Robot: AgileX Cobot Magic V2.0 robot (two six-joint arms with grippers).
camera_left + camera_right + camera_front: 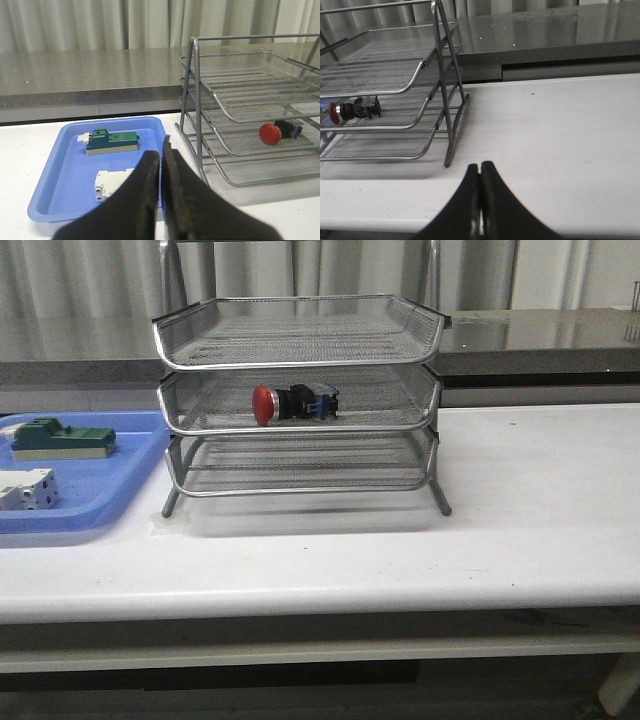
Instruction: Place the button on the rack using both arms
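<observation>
Claws do not appear in the front view, where the red-headed button (293, 402) lies on its side in the middle tray of the three-tier wire rack (300, 400) on the white surface (520, 510); a blue tray (90, 505) with a green block (60, 437) and a white component (25, 489) sits just beside it.

Left wrist view: the left claw (160, 162) is closed and empty over the blue tray's edge, the button resting apart in the rack.

Right wrist view: the right claw (480, 175) is closed and empty above bare surface, beside the rack's leg.
</observation>
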